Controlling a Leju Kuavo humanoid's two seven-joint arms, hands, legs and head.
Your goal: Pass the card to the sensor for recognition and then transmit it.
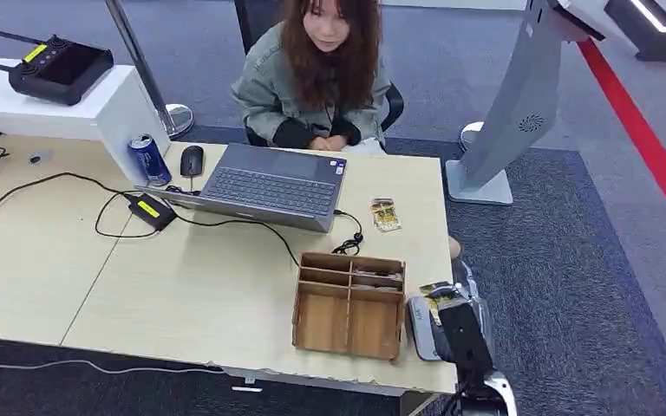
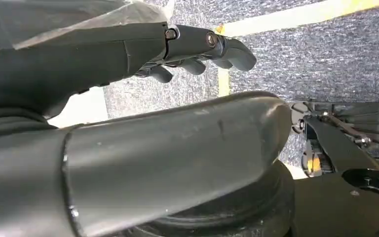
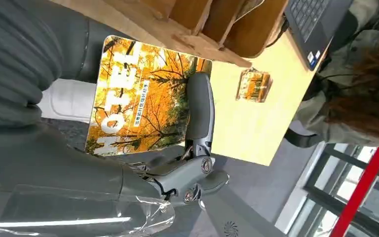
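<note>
So far the right hand (image 3: 197, 163) pins the card (image 3: 138, 106) with its fingers over the sensor (image 1: 422, 327) at the worktop's (image 1: 182, 286) five o'clock corner, handover pending; the left hand (image 2: 197, 49) hangs wide open, holding nothing.

- The card (image 3: 138, 98), printed with orange autumn trees and white "HOTEL" lettering, is lying flat against the right hand (image 3: 177, 163), with one dark finger (image 3: 200, 113) pressing across its face.
- The sensor (image 1: 422, 328), a pale grey flat pad, is sitting at the table's corner directly beneath the held card, just under the hand.
- A second, similar card (image 1: 385, 214) is lying flat on the tabletop, well apart, beyond the hand.
</note>
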